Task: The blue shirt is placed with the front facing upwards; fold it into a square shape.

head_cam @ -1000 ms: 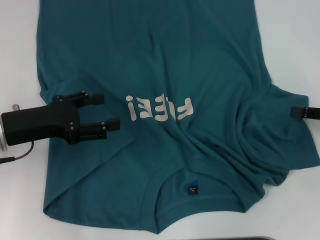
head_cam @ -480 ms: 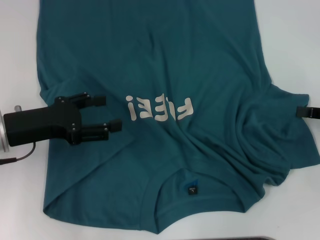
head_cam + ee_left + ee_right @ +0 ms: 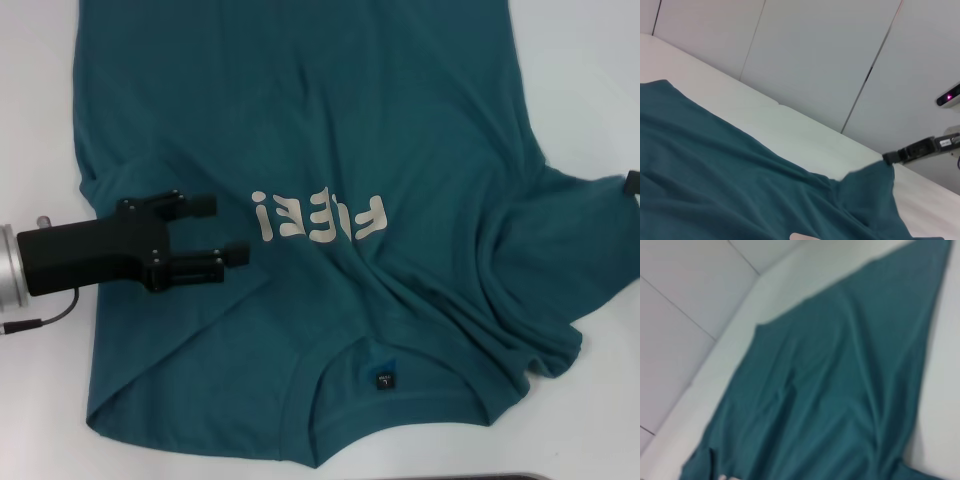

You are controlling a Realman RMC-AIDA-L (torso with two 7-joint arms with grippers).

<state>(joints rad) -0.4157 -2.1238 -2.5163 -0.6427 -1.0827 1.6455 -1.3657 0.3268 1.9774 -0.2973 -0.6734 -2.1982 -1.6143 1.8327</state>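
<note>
Blue shirt (image 3: 330, 130) front-up, spread on white surface, collar nearest, right sleeve rumpled.

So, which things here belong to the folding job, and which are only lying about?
For the job:
- shirt
- left gripper, open, over the shirt's left side
- right gripper, at the shirt's right edge

Lying about:
- nothing else, only the table under the shirt

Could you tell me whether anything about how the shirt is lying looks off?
Yes. The blue shirt is bunched into diagonal creases on the robot's right, near the sleeve, not flat. The left gripper hovers open beside the lettering; the right gripper sits at the sleeve's edge.
</note>
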